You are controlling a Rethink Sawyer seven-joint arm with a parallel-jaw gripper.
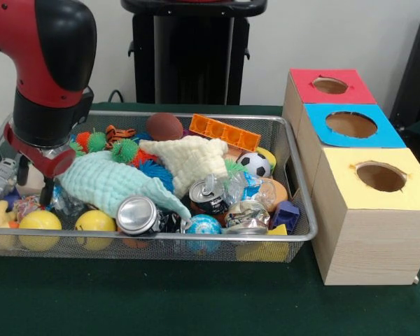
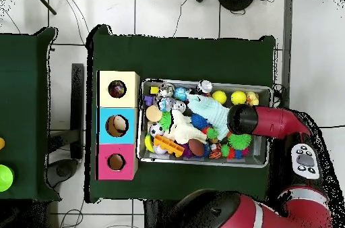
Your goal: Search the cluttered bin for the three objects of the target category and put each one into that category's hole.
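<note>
**My gripper hangs at the bin's left end**

In the front view, my gripper [image 1: 45, 183] hovers low; it is open and empty. The mint-green cloth [image 1: 112, 183] lies just right, stretching rightward. The yellow hole [image 1: 381, 176] sits far right.

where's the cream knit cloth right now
Front view: the cream knit cloth lies mid-bin, right of the mint-green knit cloth, below the orange plastic block.

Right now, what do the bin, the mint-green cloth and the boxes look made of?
The bin: silver wire mesh with a smooth metal rim, see-through walls. The mint-green cloth: soft knit, matte, bumpy weave, draped limp. The boxes: pale wood by the visible grain, likely unfinished; coloured tops look like paper.
</note>
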